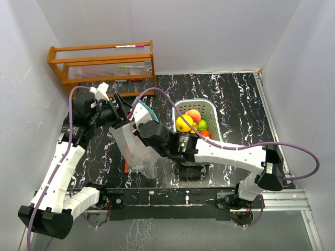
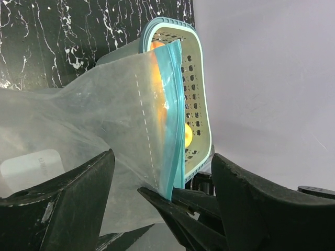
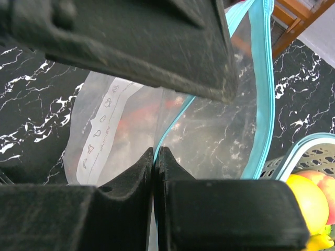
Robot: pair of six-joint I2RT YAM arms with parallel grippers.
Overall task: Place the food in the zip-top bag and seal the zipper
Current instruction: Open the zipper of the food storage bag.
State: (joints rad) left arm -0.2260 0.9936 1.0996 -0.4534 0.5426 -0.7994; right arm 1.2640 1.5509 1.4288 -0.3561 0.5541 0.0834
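Observation:
The clear zip-top bag (image 1: 137, 152) with a teal zipper strip (image 2: 171, 110) hangs left of the basket, its mouth held up. My right gripper (image 3: 156, 150) is shut on one side of the zipper edge; it also shows in the top view (image 1: 139, 116) and between my left fingers (image 2: 168, 192). My left gripper (image 2: 163, 157) is open, its fingers (image 2: 63, 204) spread either side of the bag's top corner; in the top view it is at the bag's left (image 1: 119, 111). The food (image 1: 191, 123), yellow, orange-red and green fruits, lies in the teal basket (image 1: 215, 112). A reddish blur shows through the bag (image 3: 137, 121).
A wooden rack (image 1: 102, 61) holding markers stands at the back left. White walls enclose the black marbled table (image 1: 241, 104). The basket's rim (image 3: 309, 149) is close to the right of the bag.

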